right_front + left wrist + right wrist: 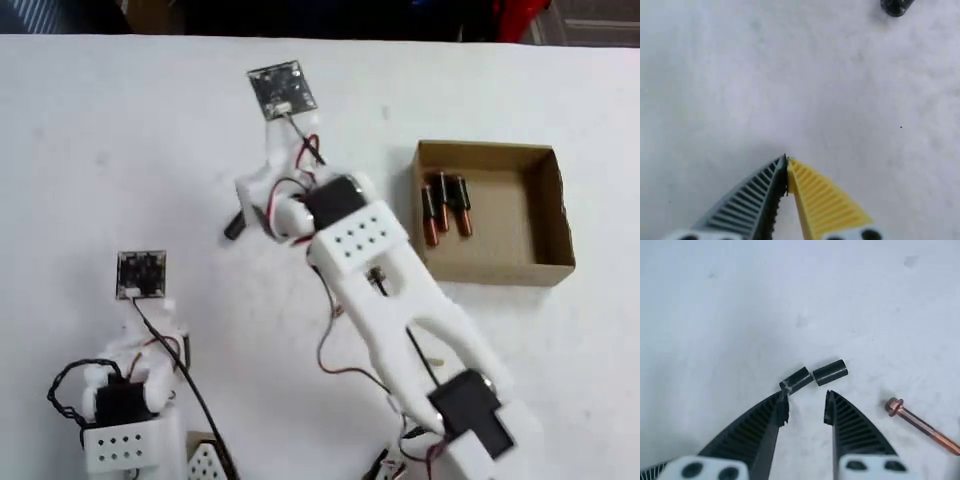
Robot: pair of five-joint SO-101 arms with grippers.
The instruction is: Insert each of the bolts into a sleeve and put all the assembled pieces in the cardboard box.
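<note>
Two short black sleeves [796, 380] [830, 372] lie almost end to end on the white table. My right gripper [806, 407] is open just short of them, one fingertip nearly touching the nearer sleeve. A copper bolt [920, 424] lies loose beside that gripper. My left gripper [786, 162] is shut on nothing over bare table, with a black sleeve end [895, 6] farther off. From above, one black sleeve [235, 225] shows beside the right arm [355, 240]. The cardboard box [500, 268] holds three assembled bolt-and-sleeve pieces [445, 205].
The left arm [125, 420] sits at the near left edge. The right arm stretches diagonally across the middle, with loose wires [335, 350] beside it. The box stands to its right. The table's far edge [320, 38] runs along the back.
</note>
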